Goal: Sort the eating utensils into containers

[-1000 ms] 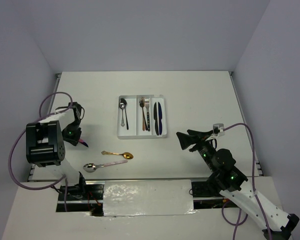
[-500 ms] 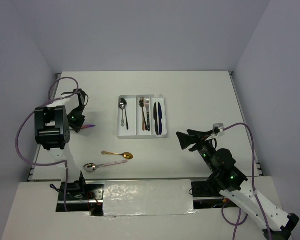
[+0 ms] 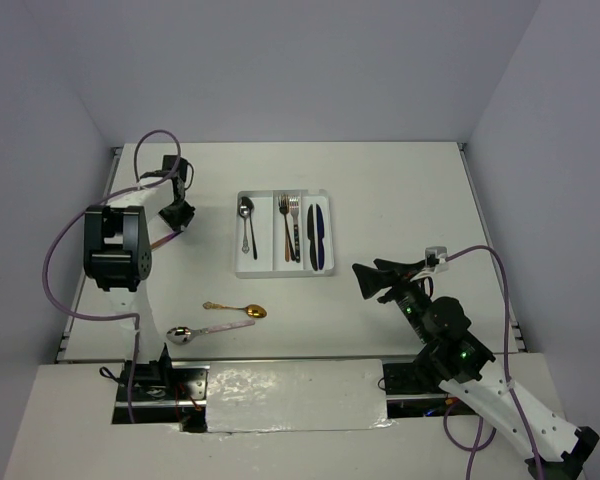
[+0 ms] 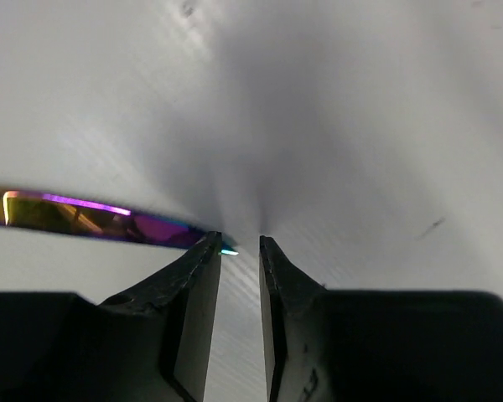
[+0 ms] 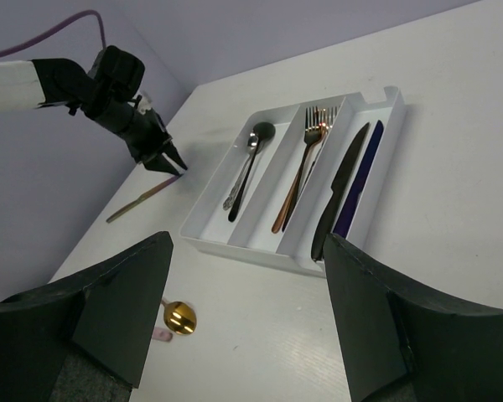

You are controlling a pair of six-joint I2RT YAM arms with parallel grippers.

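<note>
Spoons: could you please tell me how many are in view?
4: black spoon and steel spoon in the tray's left compartment; gold spoon and pink-handled spoon on the table. The purple utensil may be another.

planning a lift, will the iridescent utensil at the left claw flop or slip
Probably stiff: the iridescent utensil looks like straight metal. Likely slippery: it is glossy and slim, with the left claw only at its tip.

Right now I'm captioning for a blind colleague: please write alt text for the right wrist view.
A white three-compartment tray holds spoons, forks and knives, one kind per compartment. Beyond it the left hand is at one end of an iridescent utensil lying flat; a gold spoon lies nearer.
</note>
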